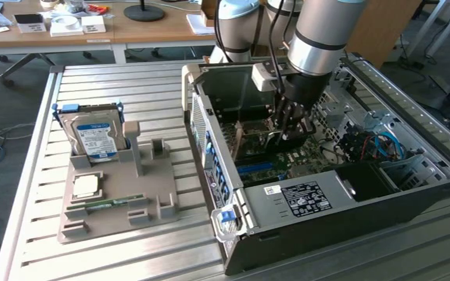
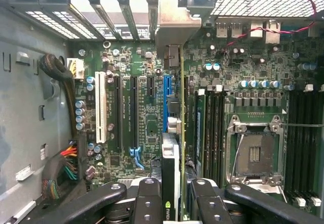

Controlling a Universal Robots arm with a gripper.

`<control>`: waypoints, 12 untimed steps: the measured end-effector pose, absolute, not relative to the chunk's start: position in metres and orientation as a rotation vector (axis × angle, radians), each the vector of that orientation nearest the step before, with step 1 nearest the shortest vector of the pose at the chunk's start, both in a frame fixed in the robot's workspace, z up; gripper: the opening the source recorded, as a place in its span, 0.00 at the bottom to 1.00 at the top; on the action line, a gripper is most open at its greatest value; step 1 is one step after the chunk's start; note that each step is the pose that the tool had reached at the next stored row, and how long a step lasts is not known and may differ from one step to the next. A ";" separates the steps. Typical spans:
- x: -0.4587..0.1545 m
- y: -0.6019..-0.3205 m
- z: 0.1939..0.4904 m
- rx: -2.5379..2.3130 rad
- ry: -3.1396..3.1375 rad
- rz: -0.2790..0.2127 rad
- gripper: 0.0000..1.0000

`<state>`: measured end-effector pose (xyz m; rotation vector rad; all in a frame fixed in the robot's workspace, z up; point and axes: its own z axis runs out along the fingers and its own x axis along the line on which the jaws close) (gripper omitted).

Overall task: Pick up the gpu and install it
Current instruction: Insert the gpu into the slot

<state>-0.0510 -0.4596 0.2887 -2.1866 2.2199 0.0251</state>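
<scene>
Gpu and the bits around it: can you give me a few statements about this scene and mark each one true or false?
1. The end effector grips the gpu inside the open computer case. True.
2. The hard drive lies inside the case. False: it stands upright in the grey holder on the table, outside the case.
3. In the wrist view, a blue slot on the motherboard runs right beside the gpu's edge. True.
4. The end effector holds the memory stick. False: the memory stick lies on the grey holder.
</scene>
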 end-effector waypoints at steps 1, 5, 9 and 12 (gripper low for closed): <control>-0.051 -0.460 0.288 -2.186 2.220 0.025 0.27; -0.053 -0.460 0.284 -2.186 2.220 0.025 0.27; -0.057 -0.460 0.281 -2.187 2.218 0.024 0.27; -0.060 -0.460 0.280 -2.187 2.216 0.022 0.27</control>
